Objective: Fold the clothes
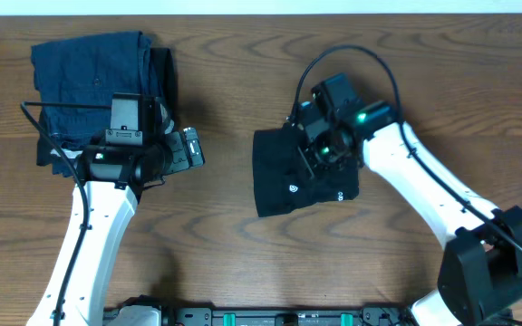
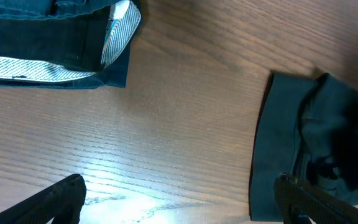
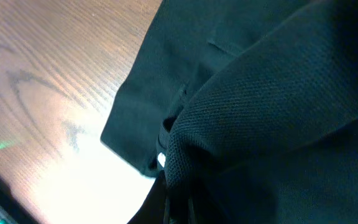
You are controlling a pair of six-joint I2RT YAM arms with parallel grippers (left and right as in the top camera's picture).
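No words or numbers could be read anywhere. The folded black T-shirt (image 1: pixel 284 172) carried two tiny white logo marks (image 1: pixel 295 188) near its lower edge, too small to make out.

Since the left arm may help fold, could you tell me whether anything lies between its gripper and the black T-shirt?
Nothing visible does: only wooden table separates the left gripper from the black T-shirt. The blue folded garments lie off to the other side.
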